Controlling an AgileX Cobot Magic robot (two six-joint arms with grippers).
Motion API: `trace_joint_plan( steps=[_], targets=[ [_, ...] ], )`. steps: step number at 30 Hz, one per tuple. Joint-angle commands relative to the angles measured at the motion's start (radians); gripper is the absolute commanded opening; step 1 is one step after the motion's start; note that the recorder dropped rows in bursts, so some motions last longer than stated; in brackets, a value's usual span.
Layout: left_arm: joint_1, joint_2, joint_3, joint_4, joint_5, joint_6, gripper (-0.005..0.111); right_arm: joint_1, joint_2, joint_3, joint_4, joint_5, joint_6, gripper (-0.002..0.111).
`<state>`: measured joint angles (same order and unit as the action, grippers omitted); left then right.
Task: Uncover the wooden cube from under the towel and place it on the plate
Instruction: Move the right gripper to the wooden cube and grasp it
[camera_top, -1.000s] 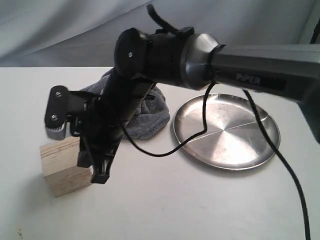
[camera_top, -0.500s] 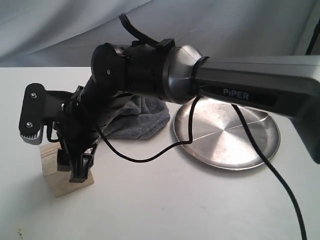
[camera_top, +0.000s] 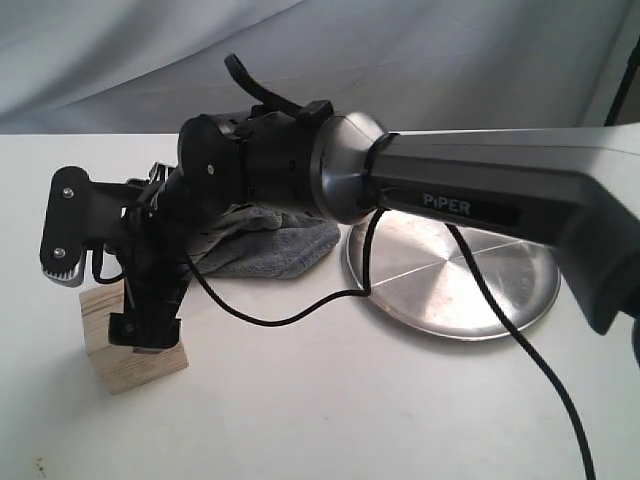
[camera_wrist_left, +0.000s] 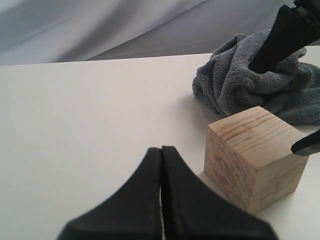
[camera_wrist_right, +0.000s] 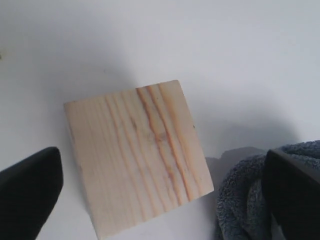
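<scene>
The wooden cube (camera_top: 135, 350), pale with grain lines, stands uncovered on the white table at the front left. The dark grey towel (camera_top: 275, 245) lies bunched just behind it, beside the silver plate (camera_top: 450, 275) on the right. My right gripper (camera_top: 140, 325) reaches across from the right and hangs over the cube. In the right wrist view the gripper (camera_wrist_right: 162, 165) is open, one finger (camera_wrist_right: 30, 192) on each side of the cube (camera_wrist_right: 137, 155), not touching it. My left gripper (camera_wrist_left: 161, 150) is shut and empty, low over the table next to the cube (camera_wrist_left: 252, 155).
The right arm's black cable (camera_top: 480, 300) drapes over the plate and the table in front of it. A grey cloth backdrop (camera_top: 120, 60) hangs behind the table. The towel (camera_wrist_right: 245, 200) lies under one right finger.
The right gripper has swung left over the cube, and its jaws have gone from shut to wide open. Cube, towel and plate stay put.
</scene>
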<state>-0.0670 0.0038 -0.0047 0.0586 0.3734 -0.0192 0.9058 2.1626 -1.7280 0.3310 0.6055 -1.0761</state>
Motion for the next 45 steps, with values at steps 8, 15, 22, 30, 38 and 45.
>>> trace_joint_plan(
  steps=[8,15,22,30,38,45],
  targets=[
    [-0.002,-0.004,0.005,-0.002,-0.012,-0.005,0.0,0.002,0.053,-0.007,-0.009,-0.014,-0.05,0.105],
    [-0.002,-0.004,0.005,-0.002,-0.012,-0.005,0.0,0.0,0.057,-0.007,-0.015,-0.041,-0.064,0.105],
    [-0.002,-0.004,0.005,-0.002,-0.012,-0.005,0.0,0.0,0.077,-0.007,-0.019,-0.059,-0.075,0.105],
    [-0.002,-0.004,0.005,-0.002,-0.012,-0.005,0.0,0.0,0.119,-0.007,-0.029,-0.1,-0.076,0.105],
    [-0.002,-0.004,0.005,-0.002,-0.012,-0.005,0.0,0.002,0.125,-0.007,0.043,0.023,-0.078,0.105],
    [-0.002,-0.004,0.005,-0.002,-0.012,-0.005,0.0,0.002,0.125,-0.007,0.108,0.066,-0.094,0.061]
  ],
)
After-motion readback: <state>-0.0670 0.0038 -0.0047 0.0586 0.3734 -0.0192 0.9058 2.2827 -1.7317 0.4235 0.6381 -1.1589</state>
